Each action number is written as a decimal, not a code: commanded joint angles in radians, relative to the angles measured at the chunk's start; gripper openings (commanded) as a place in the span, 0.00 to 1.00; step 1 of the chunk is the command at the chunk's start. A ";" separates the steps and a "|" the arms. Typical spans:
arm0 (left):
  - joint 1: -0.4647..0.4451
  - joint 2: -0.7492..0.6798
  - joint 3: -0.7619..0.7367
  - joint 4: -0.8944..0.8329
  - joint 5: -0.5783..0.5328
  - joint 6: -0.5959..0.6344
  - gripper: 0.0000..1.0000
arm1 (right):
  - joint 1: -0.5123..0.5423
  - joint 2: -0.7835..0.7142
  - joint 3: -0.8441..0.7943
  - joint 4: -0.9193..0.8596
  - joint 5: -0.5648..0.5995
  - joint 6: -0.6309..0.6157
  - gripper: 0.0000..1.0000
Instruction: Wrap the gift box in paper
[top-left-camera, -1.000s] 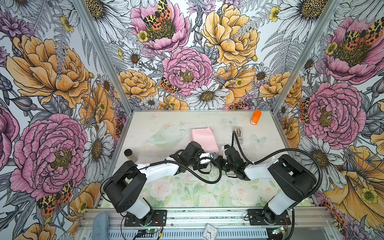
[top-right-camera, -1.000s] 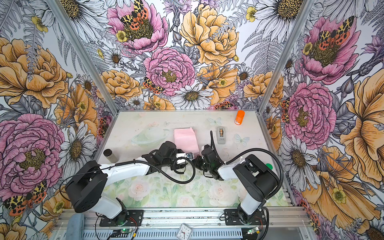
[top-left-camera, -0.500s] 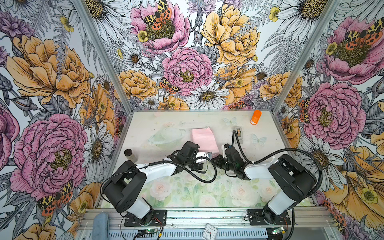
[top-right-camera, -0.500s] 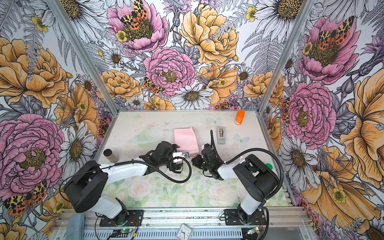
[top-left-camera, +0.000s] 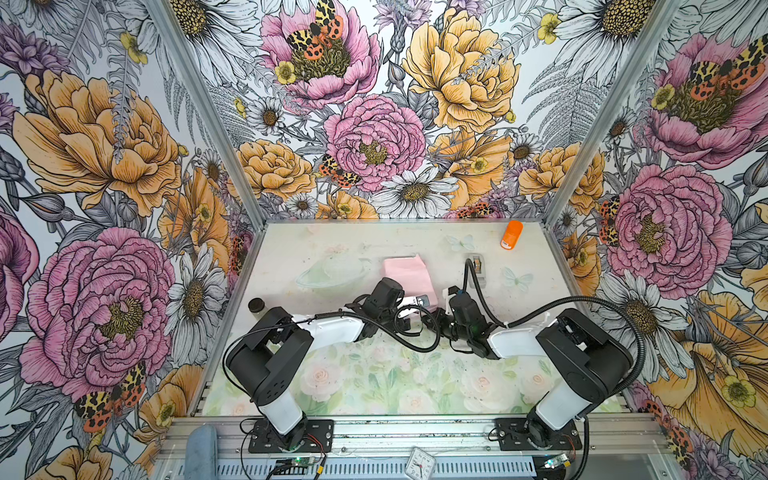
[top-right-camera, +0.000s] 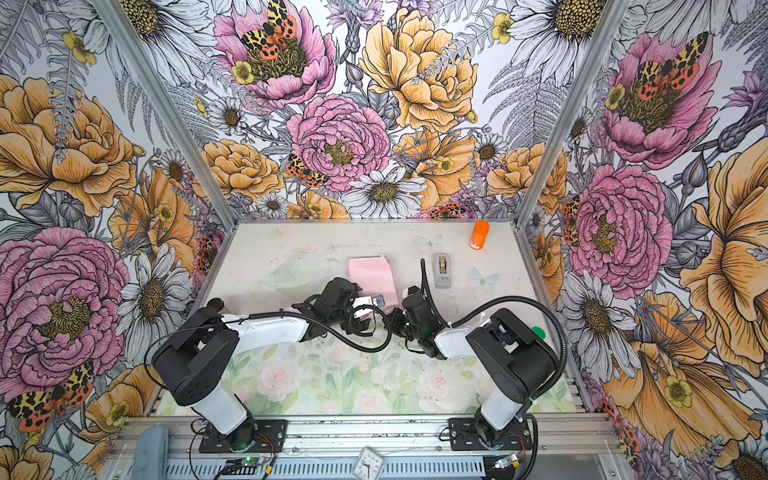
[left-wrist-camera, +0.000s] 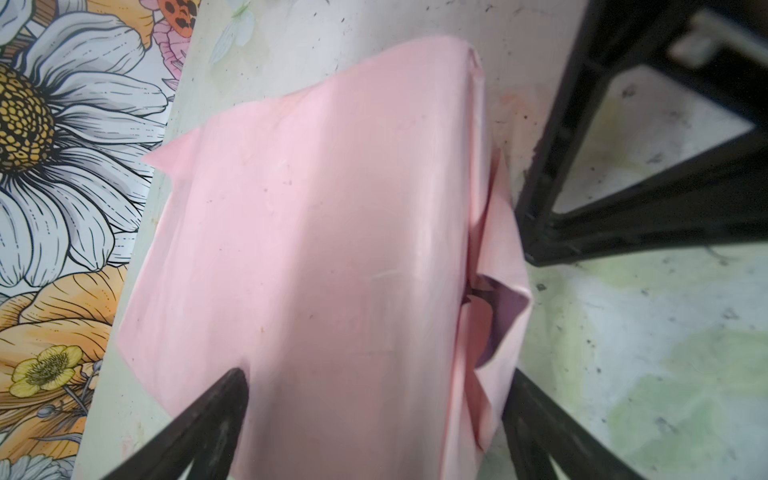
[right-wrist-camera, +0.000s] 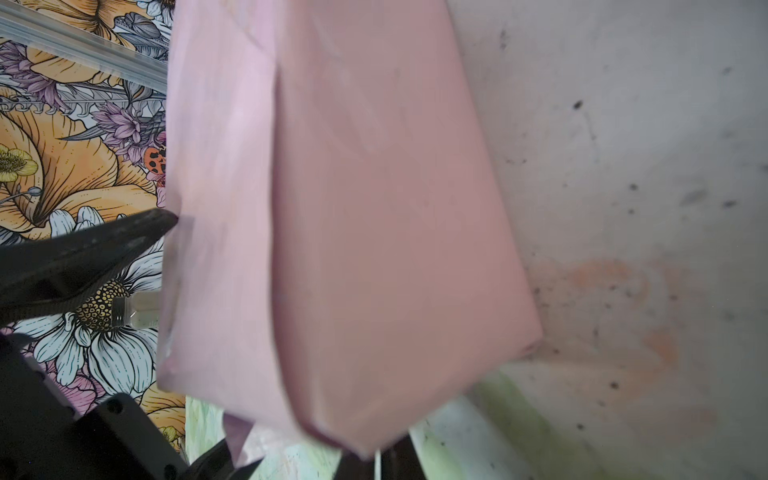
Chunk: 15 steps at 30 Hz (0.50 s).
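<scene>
Left gripper (left-wrist-camera: 376, 374), jaws apart astride the pink paper (left-wrist-camera: 316, 232) folded over the hidden gift box; right gripper (top-left-camera: 434, 322), jaws together beside it; hazard: unheld, the loose side flap (left-wrist-camera: 498, 316) may spring open.

A flat tabletop (top-left-camera: 374, 374), printed with pale green leaves and faded roses and speckled with dark marks, is seen in both top views. Near its middle a pale pink paper (top-left-camera: 405, 276), folded into a boxy parcel, is laid on it. A small grey tape dispenser (top-left-camera: 478, 266) is set near the parcel, toward the right wall. A short orange plastic cylinder (top-left-camera: 512, 235) is laid near the far right corner. A small dark cylinder (top-left-camera: 256, 305) is stood at the left edge, and a round green disc (top-right-camera: 538, 332) is glimpsed at the right edge.
</scene>
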 joint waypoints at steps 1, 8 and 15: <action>0.010 0.023 0.019 0.006 -0.024 -0.076 0.89 | -0.003 -0.007 0.012 0.014 0.023 -0.010 0.08; 0.007 0.030 0.027 0.001 -0.058 -0.121 0.83 | -0.019 -0.072 -0.036 0.029 0.028 -0.016 0.16; -0.003 0.030 0.043 -0.039 -0.099 -0.169 0.80 | -0.077 -0.302 -0.047 -0.216 0.097 -0.140 0.37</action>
